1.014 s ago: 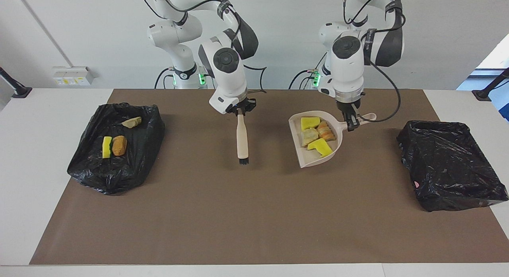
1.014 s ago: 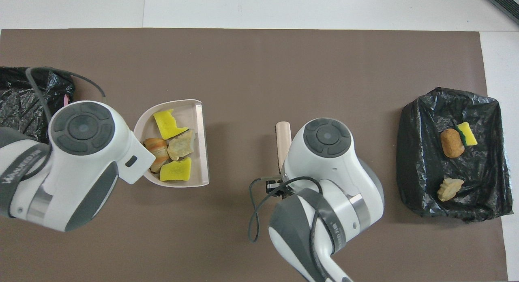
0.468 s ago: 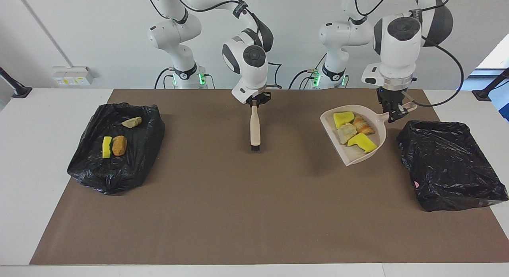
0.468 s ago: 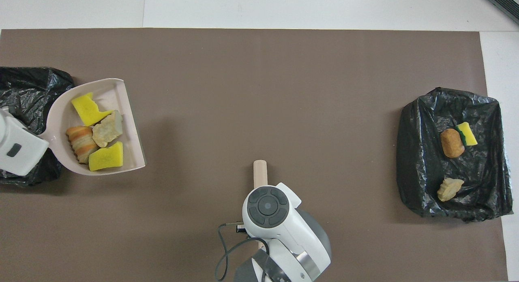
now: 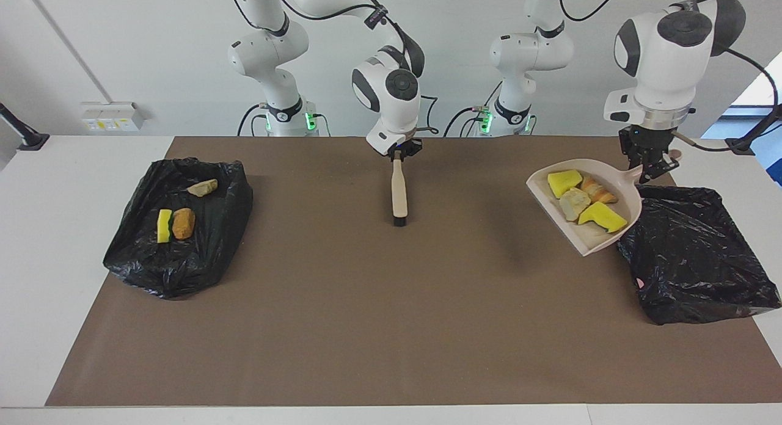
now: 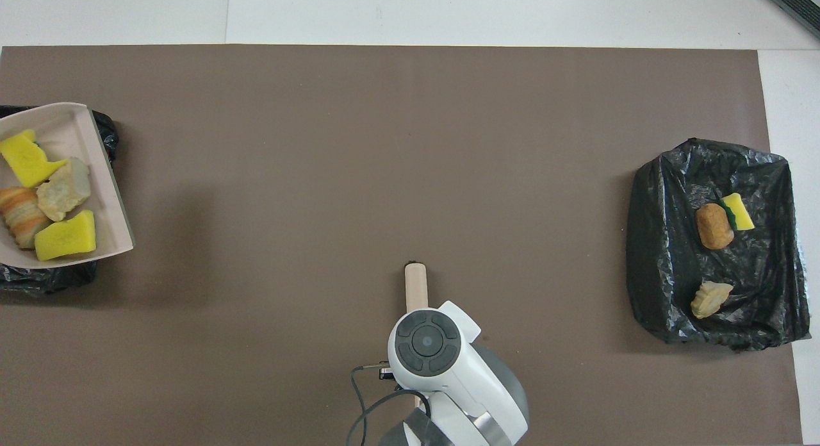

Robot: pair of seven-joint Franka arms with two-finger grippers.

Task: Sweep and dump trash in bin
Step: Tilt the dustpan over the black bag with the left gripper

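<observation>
My left gripper [image 5: 649, 170] is shut on the handle of the beige dustpan [image 5: 588, 247], which hangs tilted over the edge of the black-bagged bin [image 5: 696, 260] at the left arm's end. In the pan lies trash: two yellow sponge chunks [image 5: 565, 182] [image 5: 602, 216], a tan lump [image 5: 574, 203] and a striped bread piece [image 5: 600, 194]. The overhead view shows the dustpan [image 6: 73, 122] and its trash [image 6: 64, 236] over that bin [image 6: 45, 277], with the left gripper out of frame. My right gripper [image 5: 400, 154] is shut on the brush [image 5: 399, 190], bristles down, over the mat's middle.
A second black-bagged bin [image 5: 177, 254] [image 6: 666, 241] sits at the right arm's end and holds a yellow sponge [image 5: 164, 225], an orange lump [image 5: 183, 223] and a tan lump [image 5: 201, 187]. A brown mat [image 5: 366, 321] covers the table. The brush handle [image 6: 415, 284] pokes out from under the right arm's wrist.
The left arm has lifted the loaded dustpan and carried it toward its own end, over the bin's edge. The right arm has drawn the brush back toward the robots.
</observation>
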